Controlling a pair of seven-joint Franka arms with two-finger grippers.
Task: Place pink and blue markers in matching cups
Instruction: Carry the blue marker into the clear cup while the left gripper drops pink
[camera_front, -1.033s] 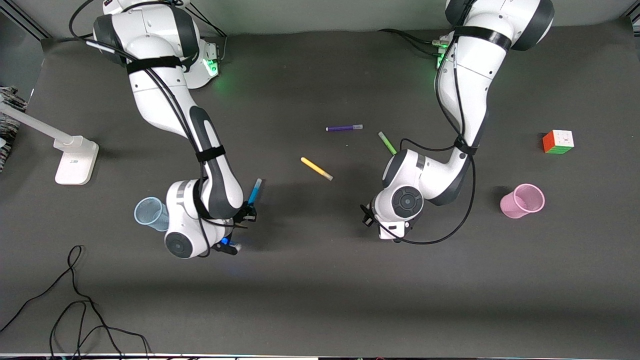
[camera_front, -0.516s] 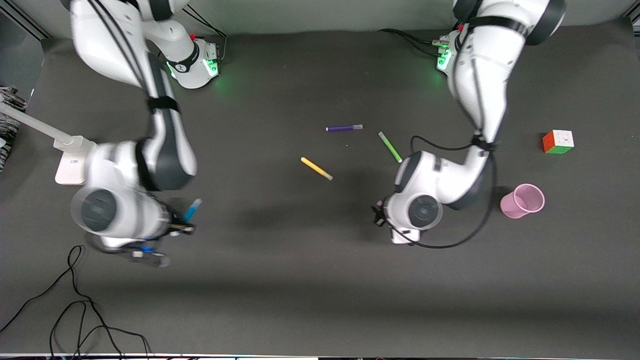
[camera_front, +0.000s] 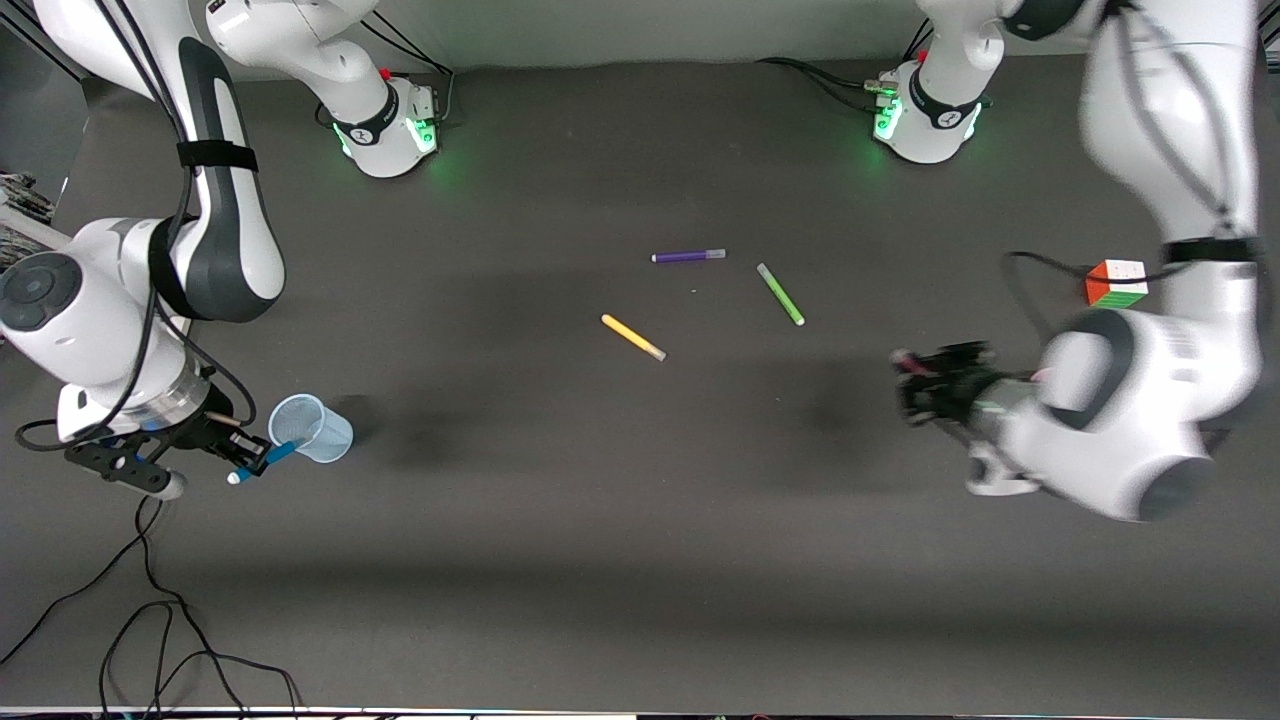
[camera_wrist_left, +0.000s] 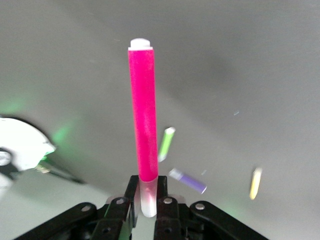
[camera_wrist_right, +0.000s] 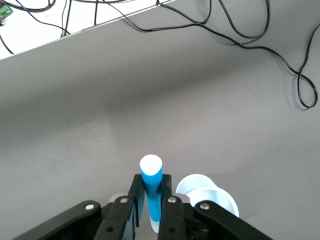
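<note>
My right gripper (camera_front: 250, 462) is shut on the blue marker (camera_front: 262, 460), held high just beside the pale blue cup (camera_front: 312, 428), over the table by the right arm's end. In the right wrist view the blue marker (camera_wrist_right: 151, 192) stands between the shut fingers of the gripper (camera_wrist_right: 152, 210), with the cup's rim (camera_wrist_right: 205, 190) close beside it. My left gripper (camera_front: 925, 385) is shut on the pink marker (camera_front: 905, 358) over bare table toward the left arm's end. The left wrist view shows the pink marker (camera_wrist_left: 142, 115) gripped at its pale cap by the gripper (camera_wrist_left: 148, 200). The pink cup is hidden by the left arm.
A purple marker (camera_front: 688, 256), a green marker (camera_front: 780, 294) and a yellow marker (camera_front: 633, 337) lie mid-table. A multicoloured puzzle cube (camera_front: 1116, 283) sits at the left arm's end. Black cables (camera_front: 150, 600) trail near the front edge at the right arm's end.
The right arm swung the blue marker past the blue cup toward its own end of the table. The left arm swung toward its end with the pink marker and now covers the pink cup.
</note>
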